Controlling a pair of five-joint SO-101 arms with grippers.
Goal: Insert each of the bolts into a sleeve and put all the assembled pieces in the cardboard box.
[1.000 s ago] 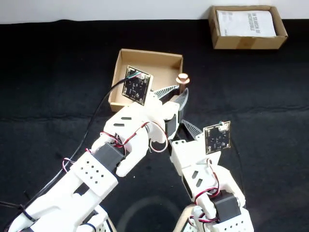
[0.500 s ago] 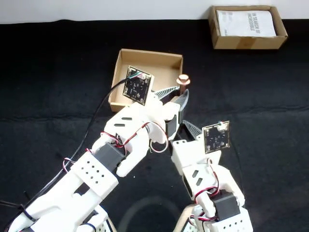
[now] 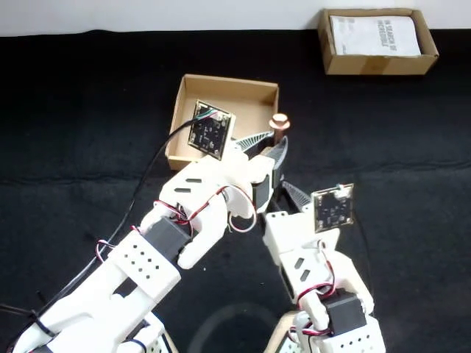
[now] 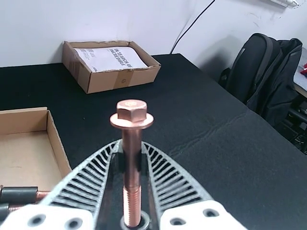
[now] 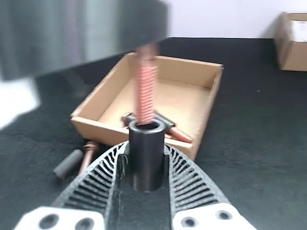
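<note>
Two arms at the bench (image 3: 81,95) here. The left claw (image 4: 130,144) is clamped on one copper bolt (image 4: 131,119), held upright with the hex head on top. The right claw (image 5: 145,149) is gripping one black sleeve (image 5: 146,165), also upright and right under the bolt. The bolt's threaded tip sits at the sleeve's mouth, and we can't tell if it's actually inside. All of this is just beside the cardboard box (image 3: 228,80), which has two sleeved pieces (image 4: 19,193) in it as far as we can count. One loose bolt (image 5: 88,154) and one loose sleeve (image 5: 68,164) lie on the bench just outside its wall. A second box (image 3: 372,65) with a paper in it sits well apart at the far edge.
</note>
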